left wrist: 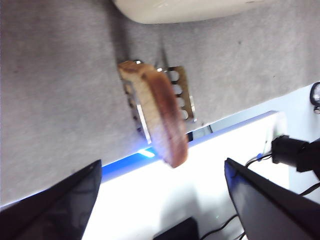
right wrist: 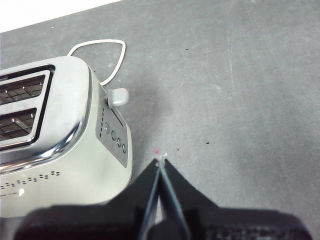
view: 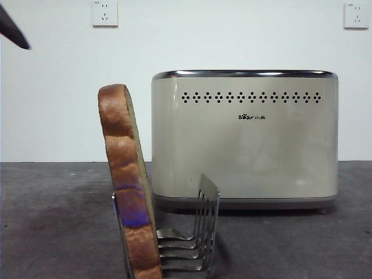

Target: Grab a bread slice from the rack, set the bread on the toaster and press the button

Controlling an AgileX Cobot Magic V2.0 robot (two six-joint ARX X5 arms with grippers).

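- The left gripper [left wrist: 160,200] hangs above the table [view: 52,221] with its jaws spread wide and nothing between them.
- The slice of bread [view: 129,186] stands on edge in the rack [view: 197,232], ahead of that gripper's open jaws and apart from them; its brown crust faces the front view.
- The rack sits just in front of the toaster [view: 244,139], which lies beyond the bread from the left gripper.
- The right gripper [right wrist: 161,162] hovers beside the toaster's control end with its jaws pressed together, empty; the lever [right wrist: 118,97] and the row of buttons [right wrist: 115,135] lie near its tip.
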